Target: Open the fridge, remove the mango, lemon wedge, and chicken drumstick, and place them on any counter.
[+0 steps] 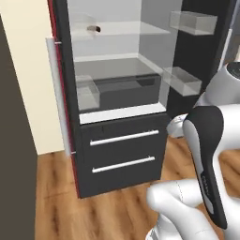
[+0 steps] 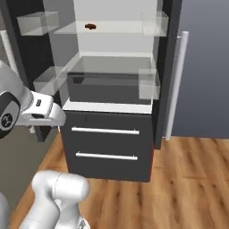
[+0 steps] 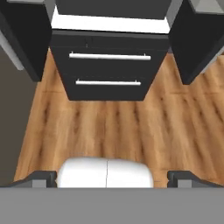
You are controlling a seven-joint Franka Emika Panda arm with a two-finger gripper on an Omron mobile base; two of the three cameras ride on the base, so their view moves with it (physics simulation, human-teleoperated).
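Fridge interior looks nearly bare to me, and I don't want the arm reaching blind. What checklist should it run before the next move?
1. Fridge doors swung open: ok.
2. Chicken drumstick located, small reddish-brown piece on the upper glass shelf: ok.
3. Mango and lemon wedge located: cannot tell.
4. Gripper jaws wide apart with nothing between them: ok.
5. Hand aimed at the food: not ok, the hand view faces the lower drawers and wood floor.

The fridge (image 1: 122, 117) top and open doors run off-frame
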